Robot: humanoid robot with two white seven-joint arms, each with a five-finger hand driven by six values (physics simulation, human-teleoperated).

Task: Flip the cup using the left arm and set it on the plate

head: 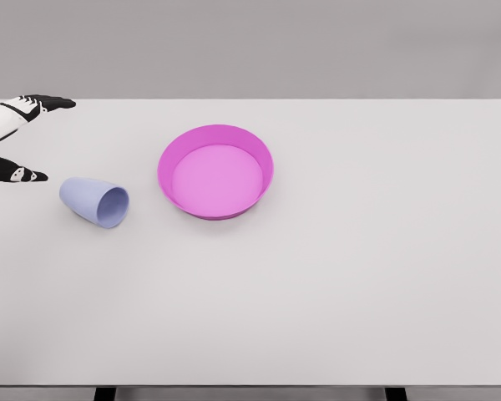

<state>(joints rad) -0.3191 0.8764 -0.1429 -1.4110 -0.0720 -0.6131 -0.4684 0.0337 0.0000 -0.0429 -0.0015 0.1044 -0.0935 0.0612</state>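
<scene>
A pale blue cup [94,201] lies on its side on the white table, its open mouth facing right and toward me. To its right sits a magenta plate [216,171] with a raised rim, nothing in it. My left hand [35,138] enters at the left edge, up and left of the cup and apart from it. Its black-tipped fingers [54,103] and thumb are spread and hold nothing. My right hand does not show.
The white table [359,267] fills most of the view, with its far edge against a grey wall and its front edge at the bottom.
</scene>
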